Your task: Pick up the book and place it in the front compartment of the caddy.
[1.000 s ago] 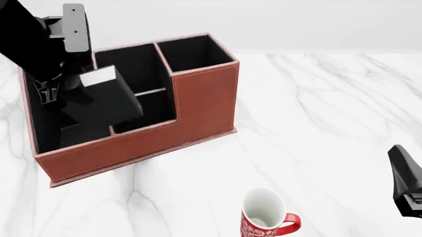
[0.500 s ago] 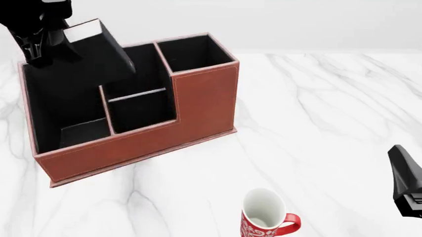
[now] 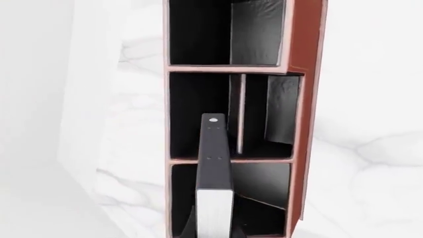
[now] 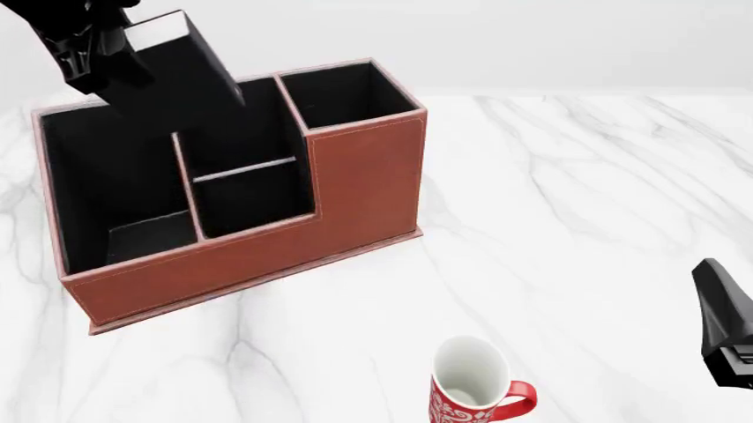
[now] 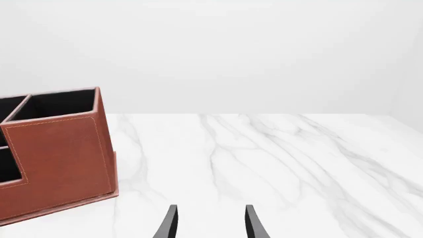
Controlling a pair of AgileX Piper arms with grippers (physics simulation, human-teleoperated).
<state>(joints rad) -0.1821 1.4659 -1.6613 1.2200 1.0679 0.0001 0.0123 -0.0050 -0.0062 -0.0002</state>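
Note:
My left gripper (image 4: 104, 55) is shut on the book (image 4: 176, 75), a thin black book with a white page edge, and holds it tilted in the air above the back left of the caddy (image 4: 353, 185). The front compartment (image 4: 264, 128) lies just below and to the right of the book's lower end. In the left wrist view the book (image 3: 213, 213) is edge-on above the divider between the wide end cell and the front compartment (image 3: 195, 109). My right gripper (image 5: 210, 225) is open and holds nothing, low at the near right, far from the caddy (image 5: 59, 153).
A red-and-white mug (image 4: 473, 388) stands upright near the table's front edge, right of the caddy. The low cut-down middle cell (image 4: 253, 203) sits in front of the thin cross divider. The right arm (image 4: 724, 322) rests at the right edge of the white marble table (image 4: 565, 194).
The left gripper has lifted the book from low inside the caddy to above its rim. In the last half second it rose slightly more. The right arm has not moved.

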